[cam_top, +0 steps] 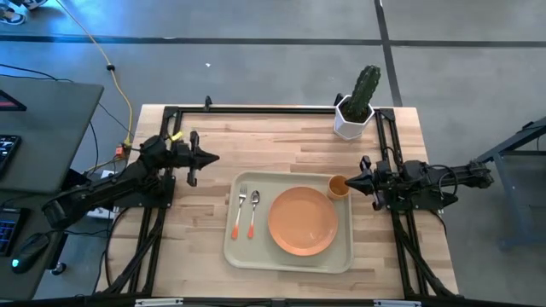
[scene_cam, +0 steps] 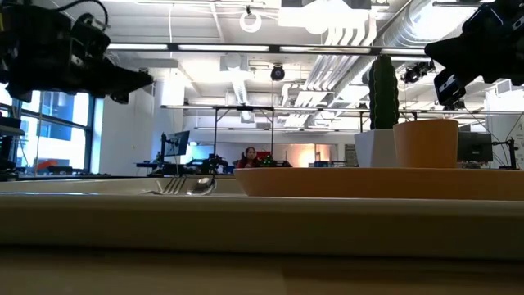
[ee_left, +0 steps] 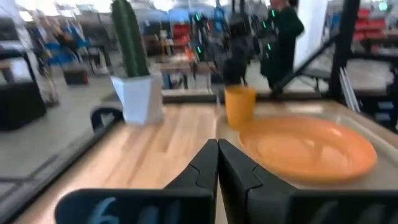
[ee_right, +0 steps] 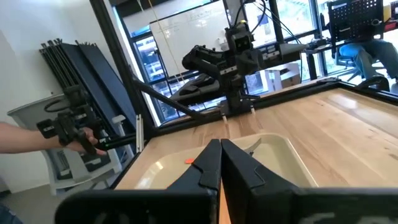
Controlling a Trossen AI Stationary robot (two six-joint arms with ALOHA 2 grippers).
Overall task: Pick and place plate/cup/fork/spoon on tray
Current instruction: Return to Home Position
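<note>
The pale tray lies on the wooden table. On it rest the orange plate, the small orange cup at its far right corner, and the fork and spoon side by side at its left. My left gripper is shut and holds nothing, hovering left of the tray. My right gripper is shut and holds nothing, just right of the cup. The plate and cup show in the left wrist view.
A white pot with a cactus stands at the table's far right. A desk with a keyboard and mouse lies beyond the left edge. Bare wood lies far of the tray and along its near side.
</note>
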